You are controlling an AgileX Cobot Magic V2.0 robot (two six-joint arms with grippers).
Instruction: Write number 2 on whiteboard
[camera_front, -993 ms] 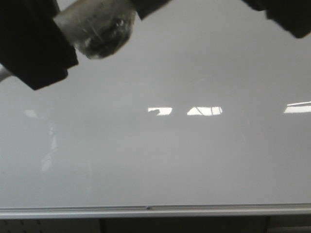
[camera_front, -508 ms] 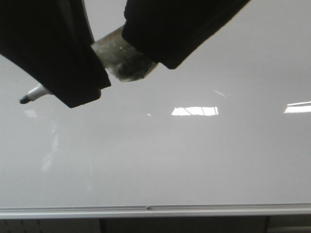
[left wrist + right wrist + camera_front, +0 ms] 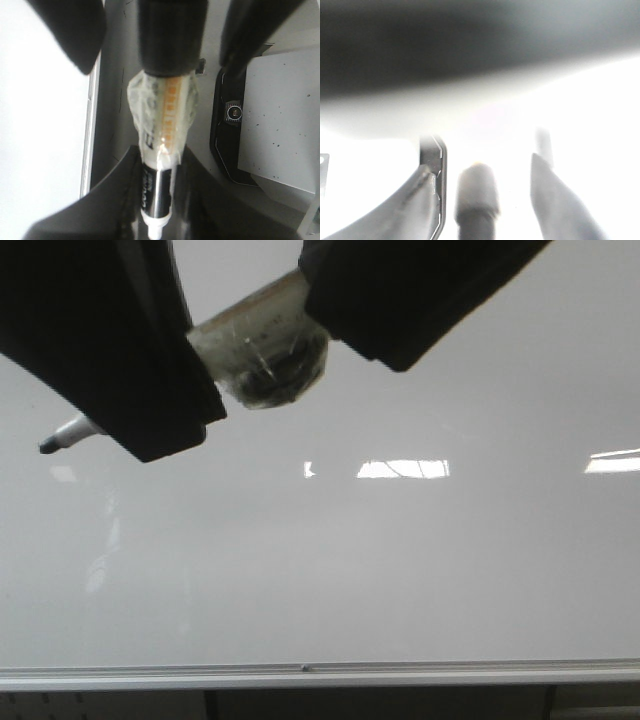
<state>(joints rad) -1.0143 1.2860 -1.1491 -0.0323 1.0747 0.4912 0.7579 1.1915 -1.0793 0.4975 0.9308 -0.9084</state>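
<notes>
One whiteboard [image 3: 400, 580], glossy, rigid, upright, filling the front view down to its silver rail [image 3: 300, 672]; surface bare of ink, number 2 nowhere visible, judged not yet begun.

Two dark grippers, crowding the top of the front view. Left gripper [image 3: 157, 197]: clenched on the marker's lower barrel, nib end protruding past the fingers. Right gripper [image 3: 480, 192]: view washed out and blurred, fingers seemingly apart around a dark cylinder; grasp impossible to tell.

One marker [image 3: 162, 125], barrel wrapped in clear tape, slanting down toward the robot's left in the front view. Judged light, stiff, smooth plastic; tape likely adding grip; best held low on the barrel for steady pressure.

One nib [image 3: 46, 446], dark, close to the board; contact uncertain.
</notes>
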